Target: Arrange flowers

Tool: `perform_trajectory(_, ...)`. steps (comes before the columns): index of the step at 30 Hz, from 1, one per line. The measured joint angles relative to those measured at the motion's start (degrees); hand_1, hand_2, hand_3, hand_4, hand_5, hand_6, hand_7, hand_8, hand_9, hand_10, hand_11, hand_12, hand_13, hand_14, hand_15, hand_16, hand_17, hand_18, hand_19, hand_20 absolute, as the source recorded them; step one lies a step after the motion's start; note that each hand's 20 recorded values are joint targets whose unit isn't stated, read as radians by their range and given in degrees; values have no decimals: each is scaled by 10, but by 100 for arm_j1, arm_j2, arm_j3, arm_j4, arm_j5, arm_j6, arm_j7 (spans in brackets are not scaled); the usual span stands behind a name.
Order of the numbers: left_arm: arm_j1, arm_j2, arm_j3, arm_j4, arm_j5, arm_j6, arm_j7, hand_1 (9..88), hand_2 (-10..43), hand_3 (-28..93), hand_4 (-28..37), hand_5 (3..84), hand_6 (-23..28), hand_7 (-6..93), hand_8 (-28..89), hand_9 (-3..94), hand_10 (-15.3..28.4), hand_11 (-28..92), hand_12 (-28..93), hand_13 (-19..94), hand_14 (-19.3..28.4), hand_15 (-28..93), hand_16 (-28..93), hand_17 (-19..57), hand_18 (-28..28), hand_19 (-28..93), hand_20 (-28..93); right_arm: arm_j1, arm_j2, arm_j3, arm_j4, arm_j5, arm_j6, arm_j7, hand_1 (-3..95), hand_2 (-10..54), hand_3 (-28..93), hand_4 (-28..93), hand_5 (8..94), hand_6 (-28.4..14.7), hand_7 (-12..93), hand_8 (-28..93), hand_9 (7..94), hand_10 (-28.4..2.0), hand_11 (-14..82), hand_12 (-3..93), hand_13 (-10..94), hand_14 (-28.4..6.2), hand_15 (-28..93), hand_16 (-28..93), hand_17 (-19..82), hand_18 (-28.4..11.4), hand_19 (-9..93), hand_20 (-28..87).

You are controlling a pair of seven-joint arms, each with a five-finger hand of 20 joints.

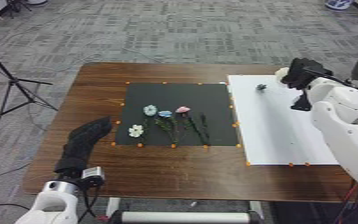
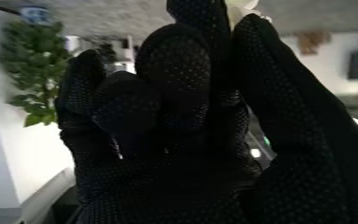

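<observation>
In the head view, my right hand (image 1: 310,71) is over the far right part of the white sheet (image 1: 278,127), with a whitish flower (image 1: 282,74) at its fingertips. The right wrist view has my right hand (image 2: 184,115) with fingers curled and thumb against them, pinching the white flower (image 2: 243,7), partly hidden by the glove. On the black mat (image 1: 144,95) lie a white flower (image 1: 136,130), a pale blue flower (image 1: 150,110), a blue flower (image 1: 165,114), a pink flower (image 1: 182,109) and a dark green stem (image 1: 205,127). Left of the mat, my left hand (image 1: 87,137) has straight fingers.
A small dark object (image 1: 262,87) sits on the white sheet's far part. Orange markers line the mat and sheet edges on the brown wooden table (image 1: 180,175). A black tripod (image 1: 12,80) stands on the floor at the left.
</observation>
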Motion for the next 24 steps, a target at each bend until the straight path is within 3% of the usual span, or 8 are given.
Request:
perform_trajectory(8,37,45,-82,-16,-17,-1,-38,269,-10,695,-209,458,50,148,-75,441,127,188,106,320,163,143,13,12,120,58,136,-809,560,149,-1494,480,-30,-28,465,-36,688,-157,842,7,302,213,868,-98,512,330,711,-146,759,416,330,-257,751,531)
perform_trajectory(16,14,162,-83,-14,-29,-1,-74,269,-10,695,-209,459,50,149,-75,441,127,189,106,320,164,142,13,12,120,57,136,-554,603,-797,-1848,1340,-331,-236,466,-36,687,-156,843,7,299,213,870,-100,508,329,712,-146,759,417,331,-256,751,530)
perform_trajectory(24,-46,196,-72,-7,-29,-6,-83,270,-8,691,-207,459,50,149,-75,442,127,189,106,320,164,143,13,12,120,57,136,56,-9,-1469,-1933,1236,-673,-575,465,-35,684,-155,839,6,300,213,870,-99,507,330,711,-145,758,417,330,-256,751,529)
